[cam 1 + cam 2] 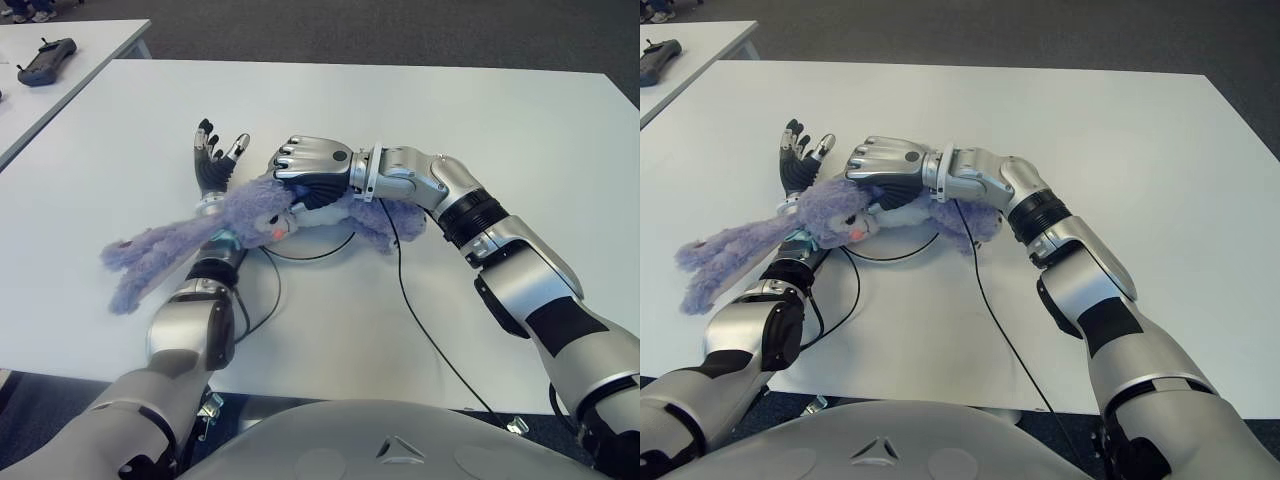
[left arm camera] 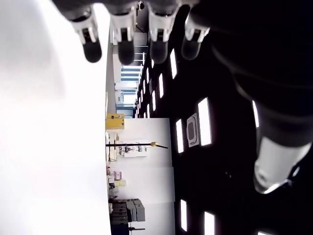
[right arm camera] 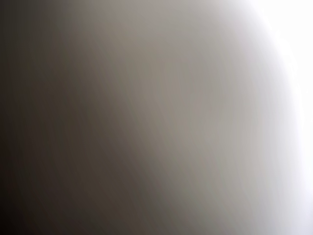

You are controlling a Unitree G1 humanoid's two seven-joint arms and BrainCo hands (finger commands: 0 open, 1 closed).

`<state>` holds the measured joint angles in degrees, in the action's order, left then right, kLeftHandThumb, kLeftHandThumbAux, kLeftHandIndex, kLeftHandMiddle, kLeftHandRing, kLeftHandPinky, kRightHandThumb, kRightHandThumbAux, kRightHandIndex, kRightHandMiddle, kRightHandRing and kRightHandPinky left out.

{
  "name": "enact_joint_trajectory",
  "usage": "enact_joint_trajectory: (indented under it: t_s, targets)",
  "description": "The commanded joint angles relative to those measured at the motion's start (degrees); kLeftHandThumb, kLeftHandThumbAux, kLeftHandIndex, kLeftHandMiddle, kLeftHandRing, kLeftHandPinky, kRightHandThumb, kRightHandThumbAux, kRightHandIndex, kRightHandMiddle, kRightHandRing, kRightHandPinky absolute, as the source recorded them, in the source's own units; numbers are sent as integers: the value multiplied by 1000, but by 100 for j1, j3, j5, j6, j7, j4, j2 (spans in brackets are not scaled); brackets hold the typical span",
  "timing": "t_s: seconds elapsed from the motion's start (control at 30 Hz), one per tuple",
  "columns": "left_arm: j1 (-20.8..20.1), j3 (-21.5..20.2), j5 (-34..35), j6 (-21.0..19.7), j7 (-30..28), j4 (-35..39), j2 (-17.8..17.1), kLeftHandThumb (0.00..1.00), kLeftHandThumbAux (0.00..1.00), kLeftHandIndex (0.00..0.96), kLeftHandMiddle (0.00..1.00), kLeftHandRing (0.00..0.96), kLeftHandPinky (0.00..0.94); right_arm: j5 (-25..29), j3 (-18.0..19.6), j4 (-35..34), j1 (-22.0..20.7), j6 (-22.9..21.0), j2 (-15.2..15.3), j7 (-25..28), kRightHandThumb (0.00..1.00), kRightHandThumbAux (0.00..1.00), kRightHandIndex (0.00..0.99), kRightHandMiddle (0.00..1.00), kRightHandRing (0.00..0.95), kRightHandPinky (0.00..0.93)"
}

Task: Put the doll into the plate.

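**Purple plush doll lay across the plate, half on the left arm**

The white rectangular table (image 1: 480, 130) stood on dark grey carpet (image 1: 400, 30), with a second white table (image 1: 70, 50) off to the robot's left carrying a dark handheld controller (image 1: 45, 60). Near the middle of the main table sat a white round plate (image 1: 902, 240) with a dark rim, mostly covered. The fluffy purple plush doll (image 1: 250, 215) sprawled over it: its body and head were above the plate, while its long limbs trailed out to the left, draped over the left forearm and onto the tabletop. The silver right hand (image 1: 312, 165) was pressed down on the doll's upper side, fingers curled over the fur; whether they truly gripped it I could not tell. The black-fingered left hand (image 1: 215, 155) showed just beyond the doll's head, fingers spread upward and holding nothing. A thin black cable (image 1: 420, 330) ran from the right arm across the table toward the near edge
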<state>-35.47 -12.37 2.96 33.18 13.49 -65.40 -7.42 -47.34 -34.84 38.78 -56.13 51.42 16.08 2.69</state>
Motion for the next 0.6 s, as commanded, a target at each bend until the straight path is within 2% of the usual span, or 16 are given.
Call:
enact_joint_trajectory:
  t_s: [0.03,0.1,0.17,0.2,0.27,0.37,0.4,0.43,0.5,0.53,0.57,0.6]
  targets:
    - [1552,75,-98,-128,-290,-1058,961,0,656,15,74,73,88,-662,-574,304,-211,-397,84,681,681,726,437,800,813,832]
    - [1551,46,-70,-121,-329,-1056,969,0,655,11,74,76,95,-769,-730,332,-308,-606,118,1215,679,726,434,792,809,821]
    - [1538,38,-57,-99,-336,-1050,984,0,655,11,75,77,103,-870,-893,408,-393,-807,104,1698,145,683,562,797,814,823]
    - [1528,38,-56,-90,-334,-1046,991,0,655,18,79,83,109,-912,-968,449,-428,-901,88,1904,83,642,450,788,809,817]
    - [1525,41,-59,-69,-330,-1037,995,0,655,20,80,84,112,-898,-1053,498,-472,-1037,61,2256,66,630,416,786,808,815]
    - [1513,28,-48,-31,-304,-1030,1014,0,652,23,82,85,112,-716,-1085,537,-468,-1284,47,2776,80,588,367,753,774,764]
    - [1509,21,-42,-22,-297,-1029,1021,0,642,25,82,84,110,-659,-1085,537,-458,-1363,44,2898,101,561,309,614,638,626]
    - [1507,17,-38,-11,-285,-1026,1026,0,640,26,82,83,109,-566,-1066,544,-475,-1441,45,3088,107,555,294,578,604,590]
    - [1512,14,-37,-1,-269,-1021,1024,0,629,28,83,84,111,-435,-1045,533,-535,-1507,61,3375,117,530,191,376,376,355]
    - [1514,13,-38,1,-262,-1020,1023,0,621,32,85,86,117,-389,-1040,522,-565,-1521,71,3487,119,508,113,257,230,179]
    - [1517,12,-38,3,-259,-1019,1021,0,619,33,85,87,118,-361,-1039,502,-580,-1534,78,3559,119,503,92,227,193,133]
    - [1516,12,-39,2,-250,-1017,1021,0,619,33,85,87,119,-343,-1049,486,-610,-1553,74,3656,119,503,89,222,187,126]
